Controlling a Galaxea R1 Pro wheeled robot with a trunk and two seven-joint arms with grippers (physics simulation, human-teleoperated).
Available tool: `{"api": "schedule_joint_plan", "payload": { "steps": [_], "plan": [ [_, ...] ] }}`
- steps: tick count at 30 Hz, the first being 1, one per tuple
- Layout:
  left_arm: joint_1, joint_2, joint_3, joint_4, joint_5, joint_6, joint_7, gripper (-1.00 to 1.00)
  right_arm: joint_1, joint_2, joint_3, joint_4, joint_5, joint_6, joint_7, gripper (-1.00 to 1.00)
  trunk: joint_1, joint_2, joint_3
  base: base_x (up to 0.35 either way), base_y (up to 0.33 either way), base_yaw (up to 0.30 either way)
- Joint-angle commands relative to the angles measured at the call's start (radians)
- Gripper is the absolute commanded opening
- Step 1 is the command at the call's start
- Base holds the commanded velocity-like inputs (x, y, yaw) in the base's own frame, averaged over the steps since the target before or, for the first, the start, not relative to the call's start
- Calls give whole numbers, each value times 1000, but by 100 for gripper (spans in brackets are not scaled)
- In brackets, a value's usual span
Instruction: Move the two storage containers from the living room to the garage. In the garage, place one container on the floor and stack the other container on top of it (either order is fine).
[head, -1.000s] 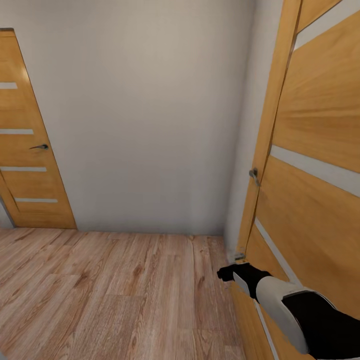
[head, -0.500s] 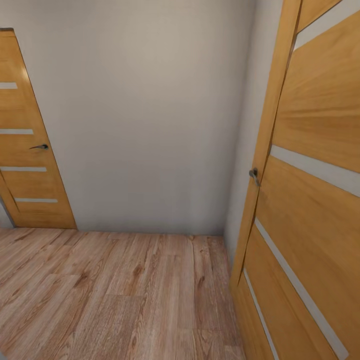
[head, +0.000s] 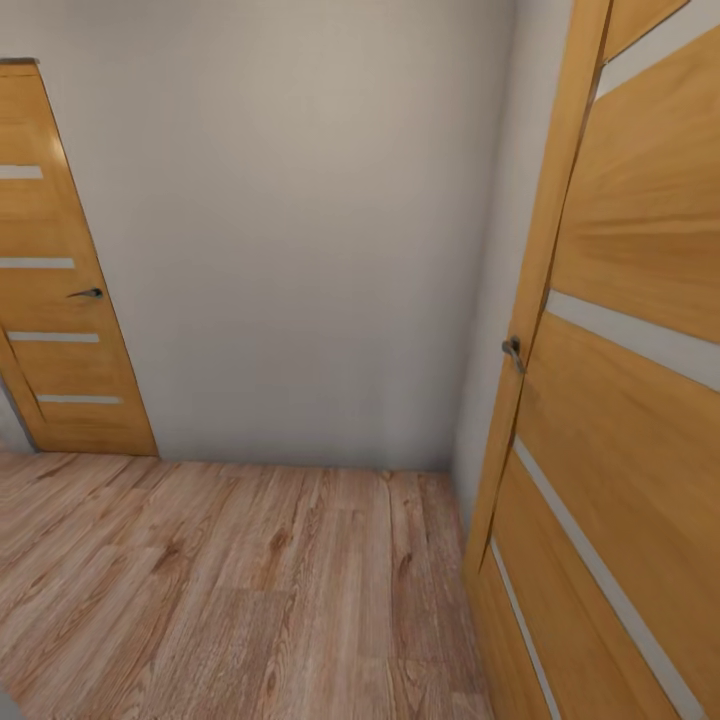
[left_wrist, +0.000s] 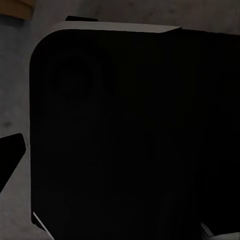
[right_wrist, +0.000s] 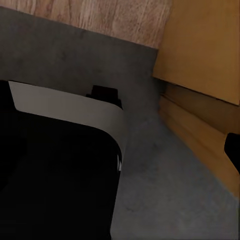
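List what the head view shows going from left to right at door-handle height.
Left orange door with its dark lever handle → plain grey-white wall → metal handle on the edge of the open right orange door.

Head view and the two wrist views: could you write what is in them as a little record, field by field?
Place: hallway with a plain pale wall
Floor: light wood planks
Left door: orange wood with pale stripes, dark handle, shut
Right door: orange door close to the camera, grey handle
Left wrist view: dark robot body part over a grey surface
Right wrist view: grey floor, wood planks beyond, orange door edge
Storage containers: none to report
Tools: open or shut cannot be told
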Motion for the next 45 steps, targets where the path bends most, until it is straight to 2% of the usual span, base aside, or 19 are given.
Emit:
{"api": "schedule_joint_plan", "payload": {
  "steps": [1,10,16,27,45],
  "plan": [
    [0,-1,0,0,10,-2,0,100,-1,0,7,3,-2,-7,-2,100,0,-1,-1,0,0,200],
    [0,-2,2,0,8,-2,-1,100,0,-24,8,3,-2,-13,1,100,0,-1,-1,0,0,61],
    [0,-2,2,0,8,-2,-1,100,0,-23,8,3,-2,-14,1,100,0,-1,-1,63,0,2],
    [0,-2,-1,0,7,-2,-1,100,0,-21,8,3,-2,-14,1,100,0,-1,-1,268,0,0],
    [0,-2,1,0,8,-2,0,100,0,-21,8,3,-2,-14,1,100,0,-1,-1,35,-31,0]
  ]
}}
